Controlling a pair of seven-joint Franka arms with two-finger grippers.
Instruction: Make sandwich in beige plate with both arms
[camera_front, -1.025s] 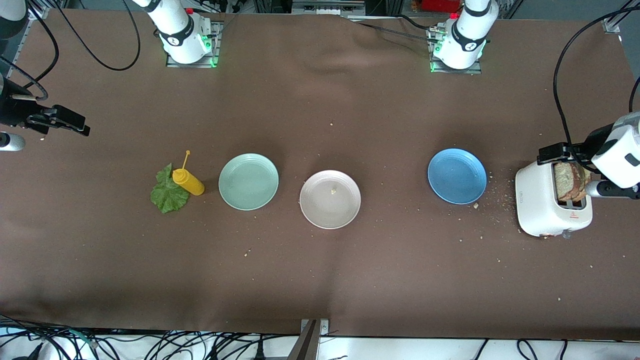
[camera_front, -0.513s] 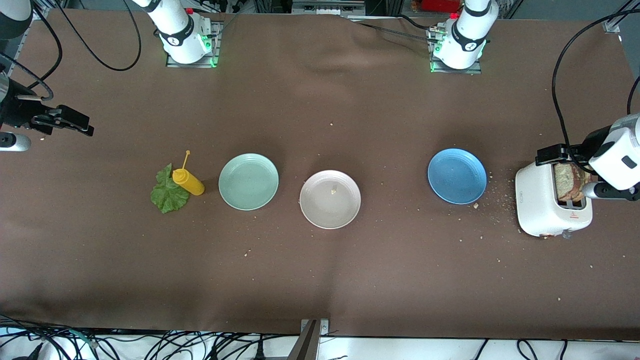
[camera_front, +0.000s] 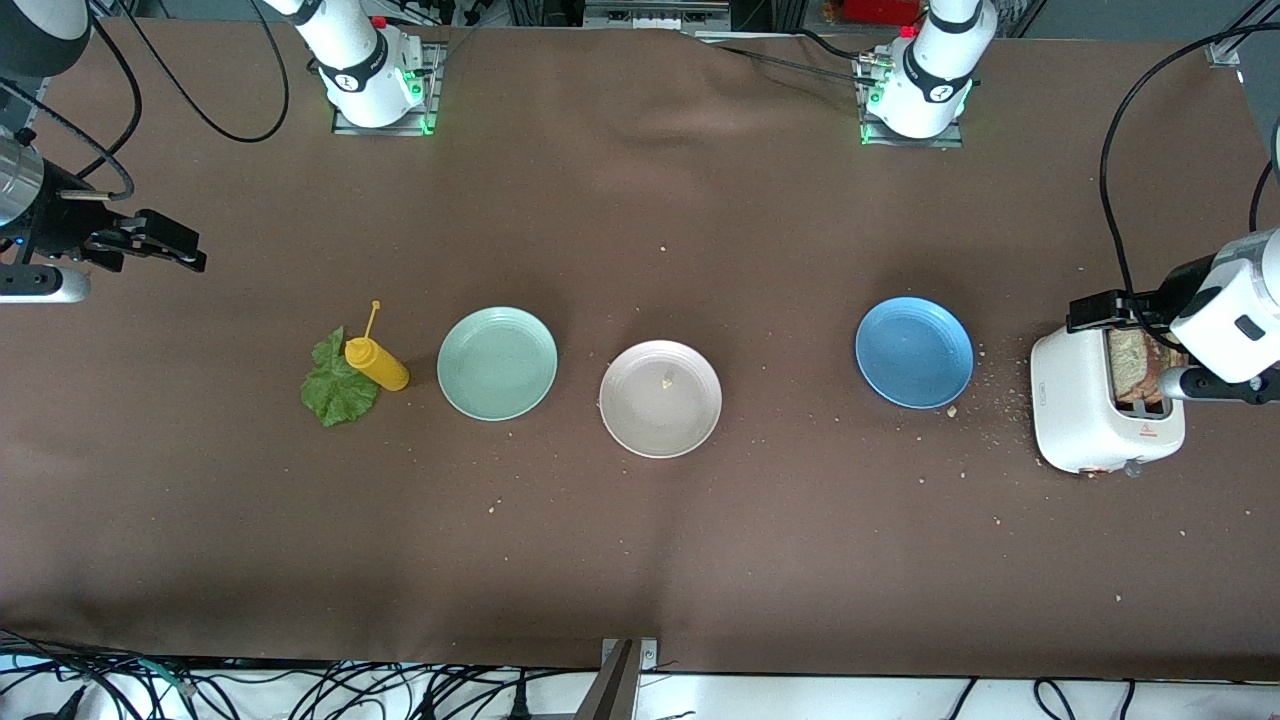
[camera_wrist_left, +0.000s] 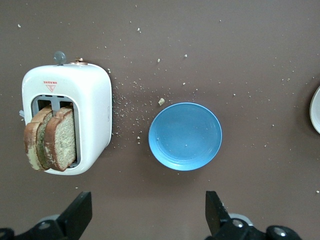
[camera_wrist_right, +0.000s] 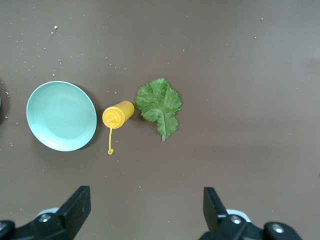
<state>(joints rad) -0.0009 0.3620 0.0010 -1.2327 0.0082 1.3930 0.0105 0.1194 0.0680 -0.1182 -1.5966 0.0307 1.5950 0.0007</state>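
Note:
The beige plate (camera_front: 660, 398) lies bare in the middle of the table, with one crumb on it. Two brown bread slices (camera_front: 1135, 362) stand in a white toaster (camera_front: 1090, 405) at the left arm's end; they also show in the left wrist view (camera_wrist_left: 50, 137). The green lettuce leaf (camera_front: 337, 388) lies flat beside a yellow sauce bottle (camera_front: 376, 362). My left gripper (camera_front: 1090, 312) hangs open and empty above the toaster's edge. My right gripper (camera_front: 180, 252) hangs open and empty over bare table at the right arm's end, apart from the lettuce (camera_wrist_right: 160, 106).
A mint green plate (camera_front: 497, 362) lies between the bottle and the beige plate. A blue plate (camera_front: 914, 352) lies between the beige plate and the toaster. Crumbs are scattered round the toaster. The bottle (camera_wrist_right: 117, 115) lies on its side.
My right gripper has shifted toward the middle of the table. My left gripper has stayed nearly still over the toaster. Nothing on the table has moved.

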